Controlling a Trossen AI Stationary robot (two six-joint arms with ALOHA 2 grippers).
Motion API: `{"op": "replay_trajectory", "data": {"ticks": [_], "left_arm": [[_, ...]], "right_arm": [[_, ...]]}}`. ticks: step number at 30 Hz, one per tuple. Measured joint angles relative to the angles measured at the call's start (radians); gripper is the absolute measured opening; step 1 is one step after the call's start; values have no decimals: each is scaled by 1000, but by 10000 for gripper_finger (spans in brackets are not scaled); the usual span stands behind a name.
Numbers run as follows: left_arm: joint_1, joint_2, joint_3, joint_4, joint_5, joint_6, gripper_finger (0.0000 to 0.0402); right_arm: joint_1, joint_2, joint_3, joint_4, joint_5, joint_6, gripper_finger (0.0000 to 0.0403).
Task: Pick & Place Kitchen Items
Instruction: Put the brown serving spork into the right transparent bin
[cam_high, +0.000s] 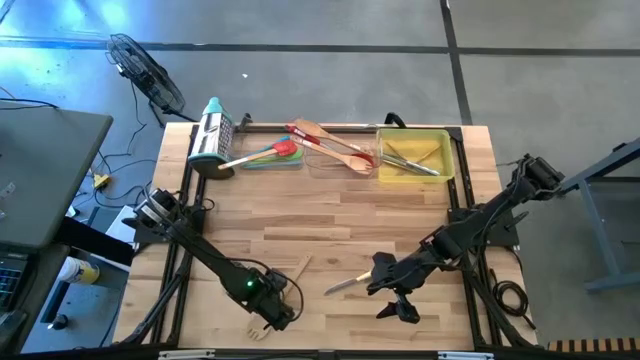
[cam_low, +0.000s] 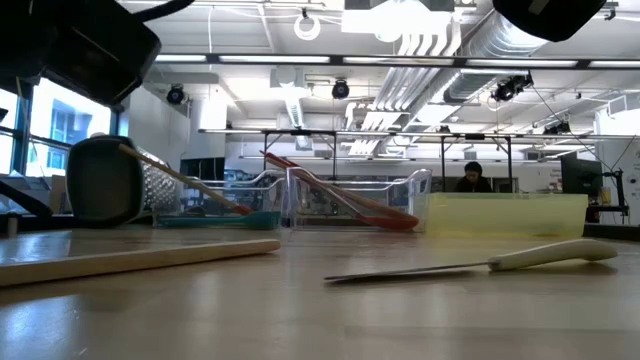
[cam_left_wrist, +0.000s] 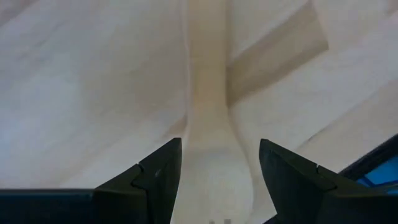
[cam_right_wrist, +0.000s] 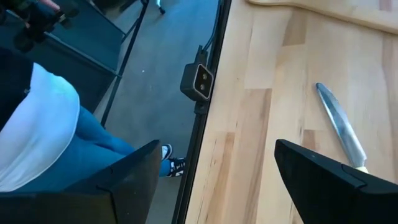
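A pale wooden fork (cam_high: 283, 290) lies flat on the table near its front edge, tines toward that edge. My left gripper (cam_high: 272, 314) hangs over it, pointing steeply down and open. In the left wrist view its fingers (cam_left_wrist: 158, 180) stand on either side of the fork where the handle widens into the head (cam_left_wrist: 214, 162), with a thin gap on each side. A small knife (cam_high: 350, 283) with a pale handle lies flat to the right of it. My right gripper (cam_high: 398, 308) hovers open just right of the knife, slanting down toward the near edge; the blade (cam_right_wrist: 339, 130) shows beside it.
Along the far edge stand a steel grater (cam_high: 212, 140), coloured spatulas (cam_high: 270, 153), a clear tray (cam_high: 335, 148) with wooden spoons and a yellow tray (cam_high: 415, 155) with utensils. Bare wood lies mid-table. A person's legs (cam_right_wrist: 56, 143) show beyond the near edge.
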Motion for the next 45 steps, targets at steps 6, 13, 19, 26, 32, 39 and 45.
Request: {"op": "replay_trajectory", "data": {"ticks": [6,13,19,26,32,39,45], "left_arm": [[3,9,1,23,7,27,207],[3,26,-1,9,23,36,207],[3,40,-1,28,22,42,207],[10,86,5,62,69,24,207],[12,124,5,53,105,19,207],[17,131,5,13,96,-6,207],[27,151,6,-2,77,-7,207]], "right_arm": [[0,0,0,2,5,0,305],[0,0,0,3,5,14,305],[0,0,0,3,5,19,305],[2,0,0,2,5,19,305],[2,0,0,2,5,18,305],[2,0,0,1,4,17,305],[2,0,0,1,4,15,305]]}}
